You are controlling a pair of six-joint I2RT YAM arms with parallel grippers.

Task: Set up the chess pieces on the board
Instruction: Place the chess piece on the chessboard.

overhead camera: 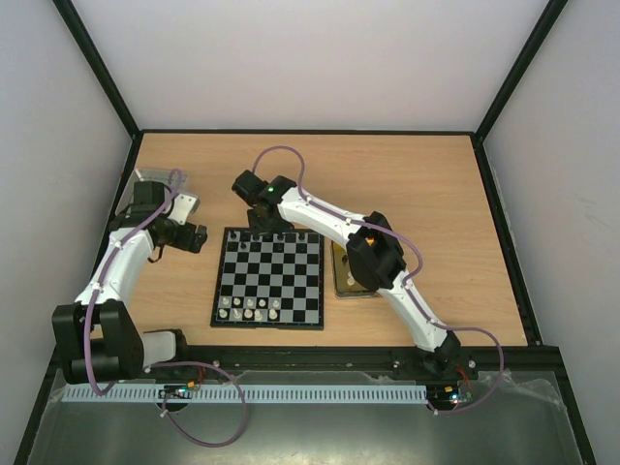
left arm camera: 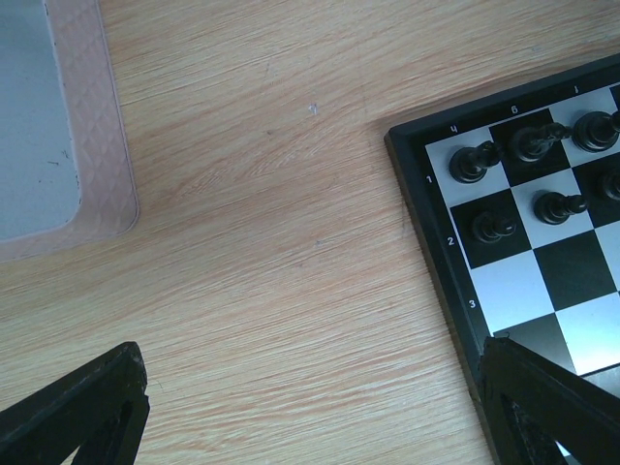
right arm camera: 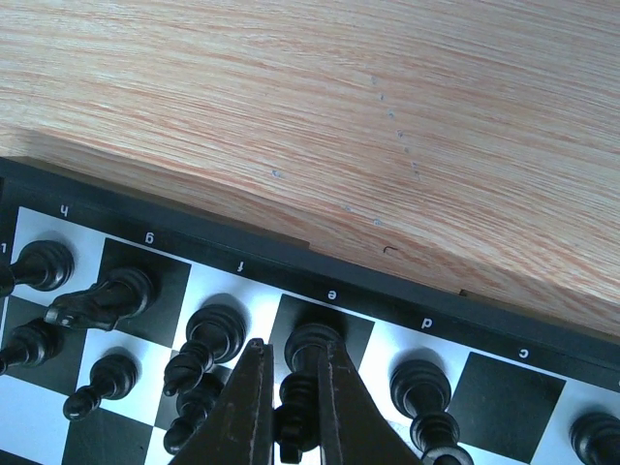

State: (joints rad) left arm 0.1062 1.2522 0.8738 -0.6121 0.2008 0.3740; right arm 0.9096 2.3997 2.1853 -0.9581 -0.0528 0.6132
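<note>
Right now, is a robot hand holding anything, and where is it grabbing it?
Yes: the right gripper pinches a black chess piece by its slim middle, on the board. The left gripper is open, empty.

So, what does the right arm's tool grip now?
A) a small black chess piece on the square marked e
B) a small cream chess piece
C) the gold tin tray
A: the right wrist view shows the right tool shut around the small black chess piece at e.

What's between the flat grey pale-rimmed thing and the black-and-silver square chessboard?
Just bare wooden tabletop, from grey thing to chessboard, in the left wrist view.
</note>
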